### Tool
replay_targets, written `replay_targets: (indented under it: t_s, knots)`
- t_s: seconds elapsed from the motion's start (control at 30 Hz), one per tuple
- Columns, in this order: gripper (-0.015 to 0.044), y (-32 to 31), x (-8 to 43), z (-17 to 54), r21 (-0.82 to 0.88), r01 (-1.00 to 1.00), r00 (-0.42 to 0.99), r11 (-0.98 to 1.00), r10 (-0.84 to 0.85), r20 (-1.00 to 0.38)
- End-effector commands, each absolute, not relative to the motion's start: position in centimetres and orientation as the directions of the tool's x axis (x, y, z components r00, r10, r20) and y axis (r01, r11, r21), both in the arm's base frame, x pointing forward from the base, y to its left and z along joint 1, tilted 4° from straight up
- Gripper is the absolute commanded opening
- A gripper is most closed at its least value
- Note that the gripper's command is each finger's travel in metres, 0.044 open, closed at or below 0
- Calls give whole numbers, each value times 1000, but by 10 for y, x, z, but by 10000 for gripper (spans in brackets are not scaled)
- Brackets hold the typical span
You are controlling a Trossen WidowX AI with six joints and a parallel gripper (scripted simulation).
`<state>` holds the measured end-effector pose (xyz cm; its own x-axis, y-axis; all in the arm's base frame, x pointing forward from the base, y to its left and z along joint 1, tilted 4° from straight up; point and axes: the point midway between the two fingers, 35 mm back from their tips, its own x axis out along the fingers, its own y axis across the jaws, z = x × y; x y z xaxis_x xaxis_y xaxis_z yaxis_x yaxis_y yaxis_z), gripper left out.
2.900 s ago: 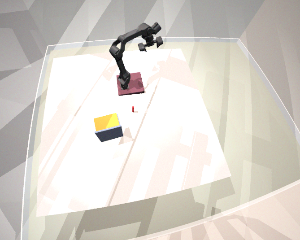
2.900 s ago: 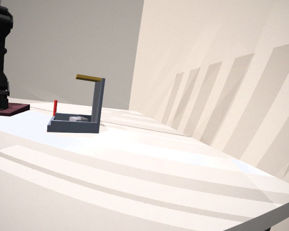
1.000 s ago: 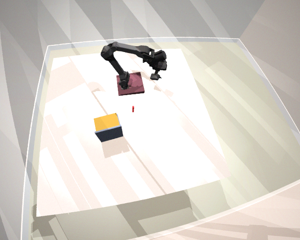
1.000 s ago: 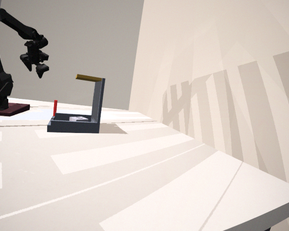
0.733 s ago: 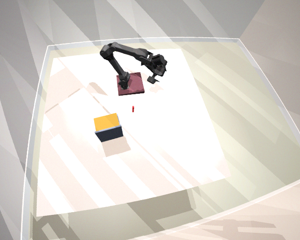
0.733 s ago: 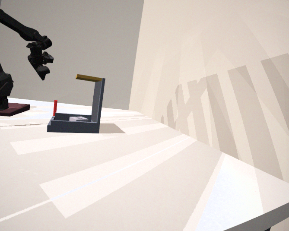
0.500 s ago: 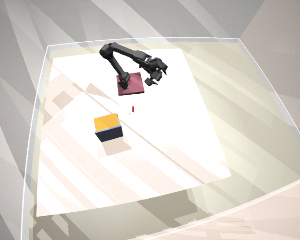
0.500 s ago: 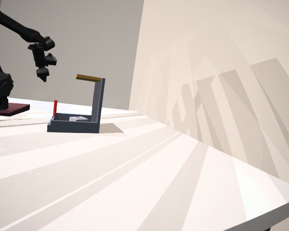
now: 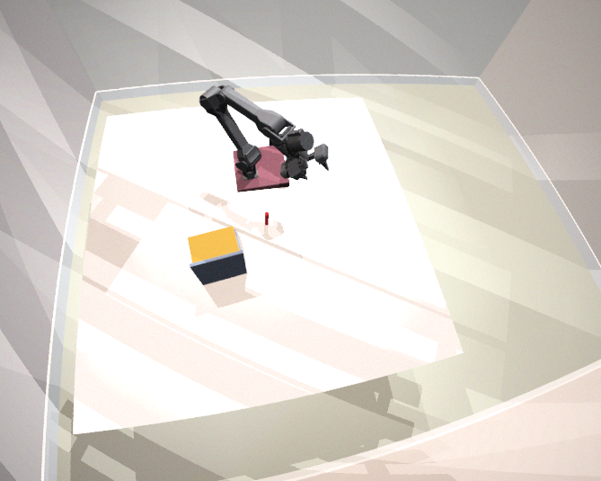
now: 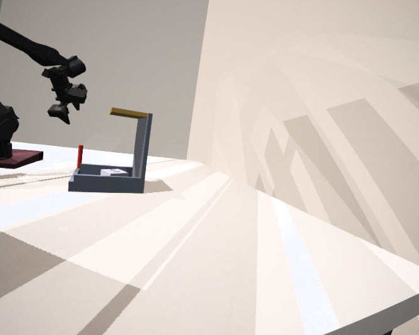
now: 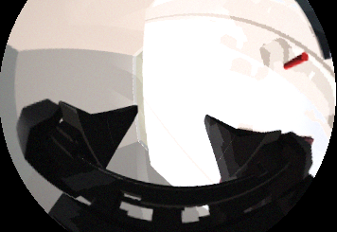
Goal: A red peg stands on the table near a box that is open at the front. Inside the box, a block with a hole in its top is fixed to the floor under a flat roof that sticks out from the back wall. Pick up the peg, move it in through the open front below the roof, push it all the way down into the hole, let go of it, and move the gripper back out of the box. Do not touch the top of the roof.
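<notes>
The red peg (image 9: pixel 267 218) (image 10: pixel 79 156) (image 11: pixel 296 61) stands upright on the table beside the box. The dark blue-grey box (image 9: pixel 220 270) (image 10: pixel 106 185) has a low rim and a tall back wall. Its yellow-orange roof (image 9: pixel 214 244) (image 10: pixel 128 113) juts out from the top of that wall. The pale block (image 10: pixel 114 172) with a hole sits on the box floor under the roof; the roof hides it in the top view. My gripper (image 9: pixel 317 172) (image 10: pixel 73 115) (image 11: pixel 171 114) is open and empty, high above the table and away from the peg, which lies far right in the wrist view.
The arm's dark red base plate (image 9: pixel 262 182) (image 10: pixel 27 157) lies on the white table (image 9: pixel 354 266) behind the peg. A dark edge of the box shows at the upper right of the wrist view. The roof overhangs the block at the height of the back wall's top.
</notes>
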<state>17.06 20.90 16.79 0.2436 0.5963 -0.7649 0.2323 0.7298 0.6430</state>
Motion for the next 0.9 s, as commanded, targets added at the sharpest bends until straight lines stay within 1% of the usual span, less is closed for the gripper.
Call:
replay_targets:
  t_s: [0.0,0.23,0.47,0.67,0.87]
  knots:
    - [440,199,177,162,647,344,268,681,589,-762]
    - [440,180,193,157,653,544,334,528,577,-745]
    - [440,159,207,152,636,697,399,331,558,-728]
    - [440,141,217,148,604,785,455,137,535,-712]
    - [440,122,226,143,556,829,509,-68,506,-697]
